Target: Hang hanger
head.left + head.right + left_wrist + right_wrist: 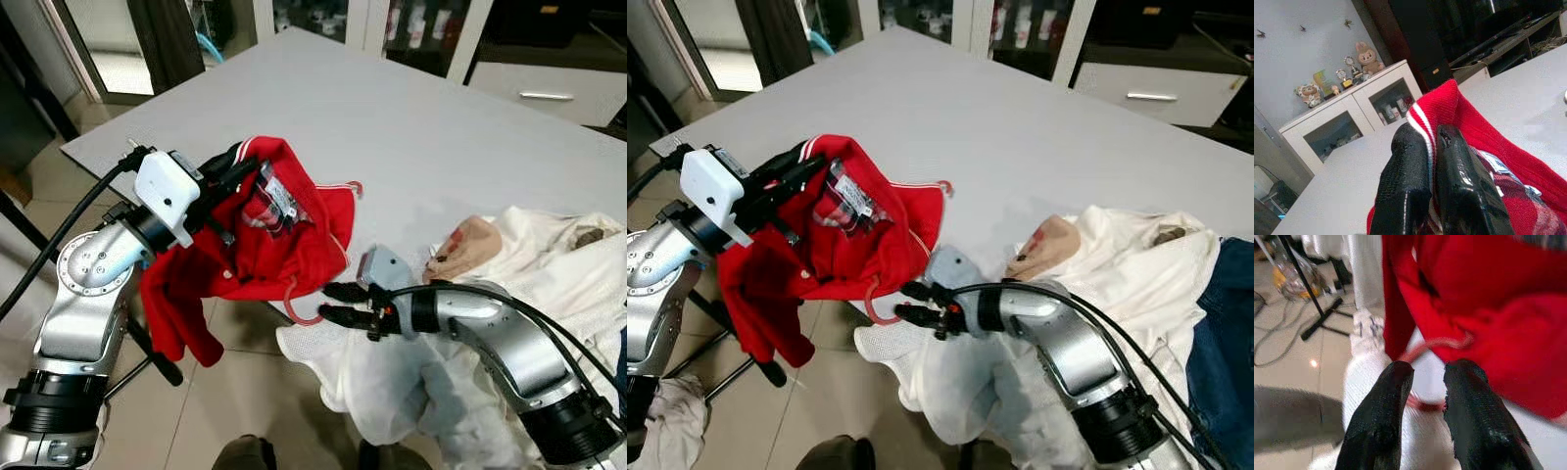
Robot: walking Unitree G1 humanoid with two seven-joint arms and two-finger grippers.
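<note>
A red shirt with a white-striped collar hangs over the table's near edge, held up by my left gripper, which is shut on the collar. A thin pink hanger sits inside the shirt; its curved end dangles below the hem and another tip pokes out on the far side. My right gripper is just right of that dangling loop, open, fingers level. In the right wrist view the pink loop lies just ahead of the fingertips, over white mesh cloth.
The big grey table runs back to white cabinets. A heap of white clothes and blue jeans lies at the right. White mesh cloth droops off the near edge. A black stand is on the tiled floor.
</note>
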